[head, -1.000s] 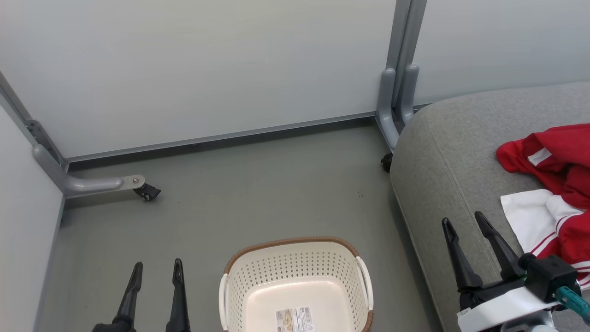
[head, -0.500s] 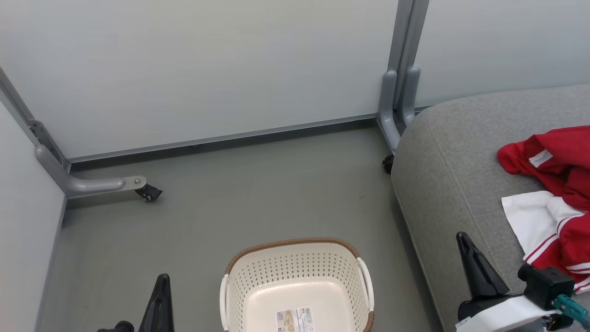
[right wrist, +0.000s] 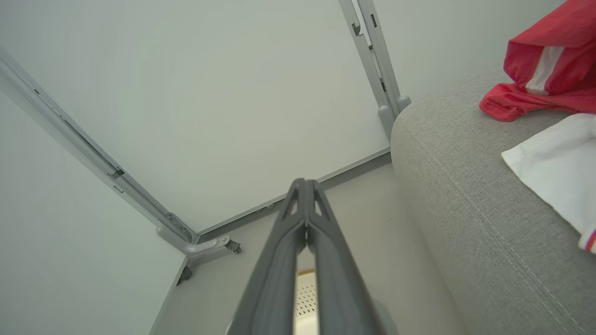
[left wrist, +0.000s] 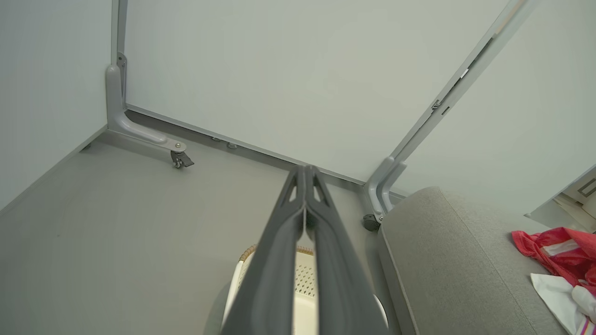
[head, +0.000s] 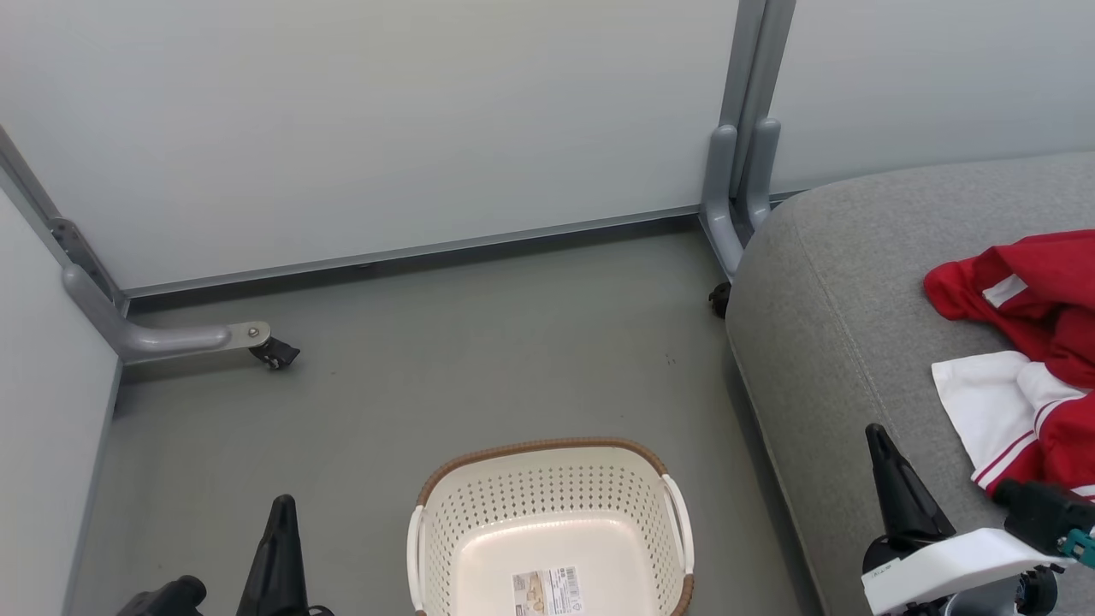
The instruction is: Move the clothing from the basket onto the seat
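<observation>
— Since the job is to empty the basket [head: 547, 496], what does the head view show inside it?
— Nothing but a paper label [head: 546, 592] on its bottom. It stands on the grey floor [head: 428, 385], near the robot and just left of the seat [head: 821, 325]. The clothing [head: 1039, 299], red with white panels, lies on the seat's right part, well apart from the basket, so I judge the move done.
— And the grippers?
— The left gripper [head: 282, 509] hovers over the floor left of the basket. The right gripper [head: 877, 441] hangs above the seat's near edge, beside the clothing but not touching it. Each shows as a single dark point, pressed together on nothing.
— Does the left wrist view agree?
— Yes. Its fingers [left wrist: 279, 260] meet at the tips with no cloth between them. They point toward the far partition [left wrist: 279, 70], with the basket's rim just below. The seat and the clothing sit at right.
— The right wrist view?
— Same story: that gripper's two dark prongs are closed tip to tip and empty, with a sliver of basket beneath. The seat's stitched seam [right wrist: 489, 231] runs along at right, and the clothing rests on top.
— Why hold them like that?
— My guess: with nothing more to pick up, both arms are parked clear of basket and clothing, closed so nothing snags.
</observation>
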